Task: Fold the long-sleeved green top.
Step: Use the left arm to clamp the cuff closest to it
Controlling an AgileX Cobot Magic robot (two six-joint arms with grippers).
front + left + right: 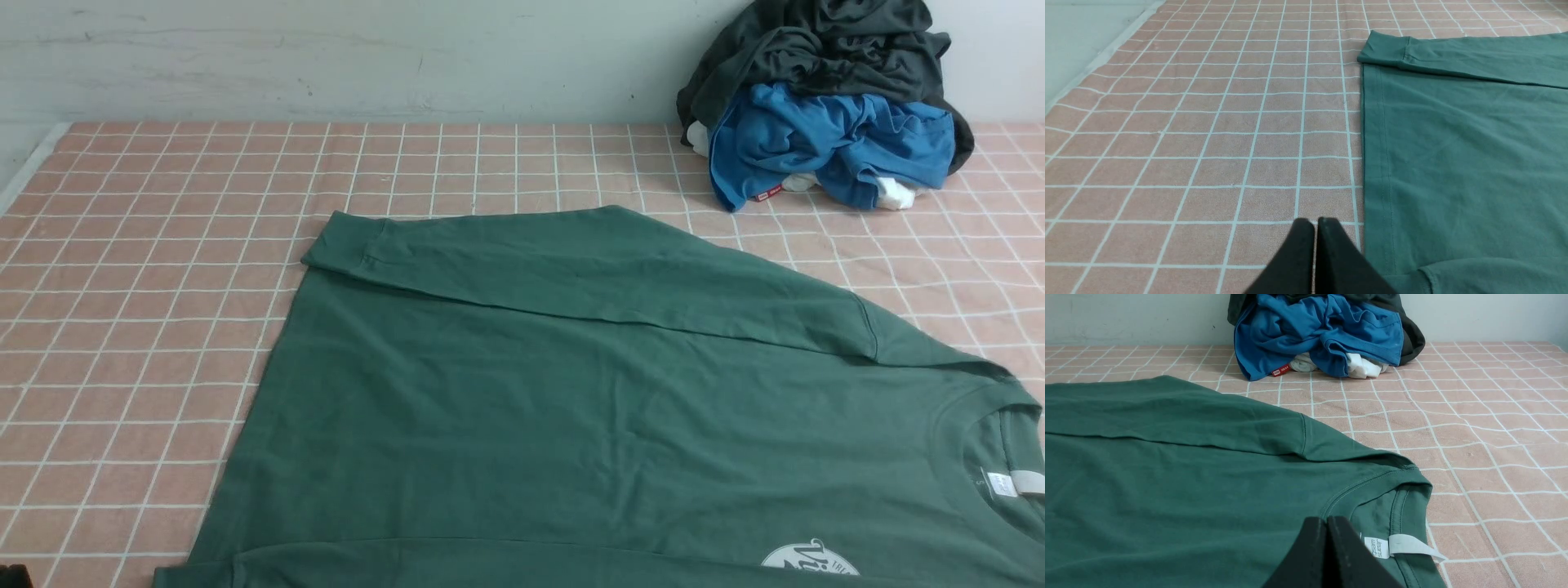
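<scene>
Black left pincer (pixel 1314 221) and right pincer (pixel 1326 520) both closed tight, gripping nothing.

Open checked cloth (pixel 147 327) lies left of the green top (pixel 571 408), while a clothes heap (pixel 824 106) crowds the far right corner.

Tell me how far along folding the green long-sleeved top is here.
Done: the far sleeve lies folded across the green long-sleeved top; the near sleeve seems folded in too. In hand: nothing; the left hand, beside the hem, and the right hand, near the collar, are both shut and empty. Left: the top lies spread flat, so the main folds remain.
</scene>
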